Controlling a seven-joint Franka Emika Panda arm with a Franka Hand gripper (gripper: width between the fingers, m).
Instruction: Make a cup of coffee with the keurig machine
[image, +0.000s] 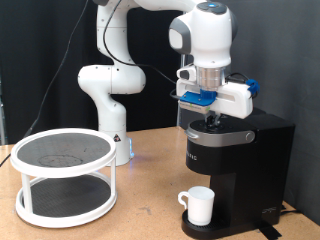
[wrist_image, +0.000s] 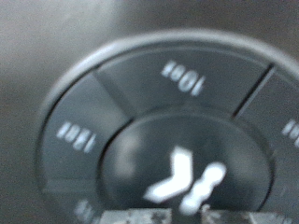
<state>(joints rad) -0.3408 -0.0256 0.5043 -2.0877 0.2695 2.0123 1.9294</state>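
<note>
Directly beneath the pincer (image: 214, 117), aperture indiscernible, sits the keurig machine (image: 236, 165), cup (image: 199, 205) underneath.

Exterior camera is looking down across the wooden bench (image: 150, 205), facing the boxy black coffee machine (image: 235, 165) near its right edge. Wrist camera is pointing close at the machine's round button panel (wrist_image: 177, 131), the shared part.

A robotics lab: a white arm (image: 110, 80) is mounted on a wooden tabletop (image: 140, 205) against a black curtain backdrop (image: 40, 50), with cables (image: 70, 45) trailing and a staged coffee machine (image: 235, 165).
</note>
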